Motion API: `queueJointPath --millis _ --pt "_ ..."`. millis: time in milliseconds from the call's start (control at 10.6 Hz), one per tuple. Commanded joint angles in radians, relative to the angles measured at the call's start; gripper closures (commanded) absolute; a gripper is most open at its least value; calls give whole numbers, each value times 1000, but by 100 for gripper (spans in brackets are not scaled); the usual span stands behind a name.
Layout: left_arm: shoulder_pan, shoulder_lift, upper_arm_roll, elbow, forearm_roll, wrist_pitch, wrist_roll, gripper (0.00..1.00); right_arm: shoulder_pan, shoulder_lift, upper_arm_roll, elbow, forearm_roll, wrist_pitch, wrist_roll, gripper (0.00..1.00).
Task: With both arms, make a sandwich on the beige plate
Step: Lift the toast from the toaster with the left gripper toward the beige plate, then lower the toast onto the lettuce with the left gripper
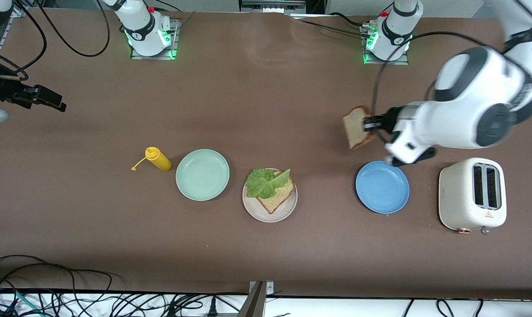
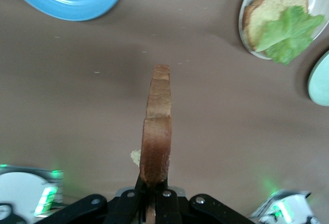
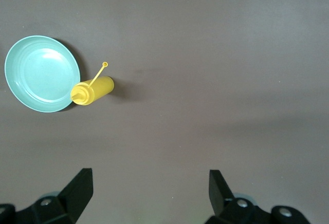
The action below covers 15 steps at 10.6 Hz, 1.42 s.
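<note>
The beige plate [image 1: 288,208] carries one bread slice [image 1: 277,200] with a ruffled green lettuce leaf [image 1: 264,182] on top. In the left wrist view the plate [image 2: 245,35], bread [image 2: 275,9] and lettuce [image 2: 290,35] all show. My left gripper [image 1: 368,125] is shut on a second bread slice [image 1: 357,127], held up in the air on edge over bare table beside the blue plate. That slice [image 2: 157,126] stands edge-on between the left gripper's [image 2: 153,189] fingers. My right gripper [image 1: 60,105] waits open and empty over the right arm's end of the table; its view shows it [image 3: 150,183] above bare table.
An empty blue plate [image 1: 382,187] lies between the beige plate and a white toaster [image 1: 472,194]. A mint-green plate [image 1: 202,175] and a lying yellow mustard bottle [image 1: 158,159] sit toward the right arm's end. Cables run along the table's near edge.
</note>
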Motion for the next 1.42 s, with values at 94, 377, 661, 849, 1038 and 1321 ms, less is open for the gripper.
queueJointPath --millis 94,377,661,849,1038,1321 --pt "-135 62 5 2 -27 211 -227 100 2 -7 11 4 -12 -27 15 0" --pt "-241 115 7 9 -22 412 -332 100 6 -4 13 9 -12 -27 10 0" --pt "-307 175 11 11 -12 638 -421 100 6 44 13 107 -22 -41 13 0" --pt "-329 212 25 13 1 729 -458 100 3 48 6 105 -17 -105 14 0" --pt "-337 252 47 25 -1 773 -472 100 5 48 10 105 -20 -109 19 0" --pt "-419 293 112 54 -7 925 -478 100 5 48 10 105 -23 -109 18 0"
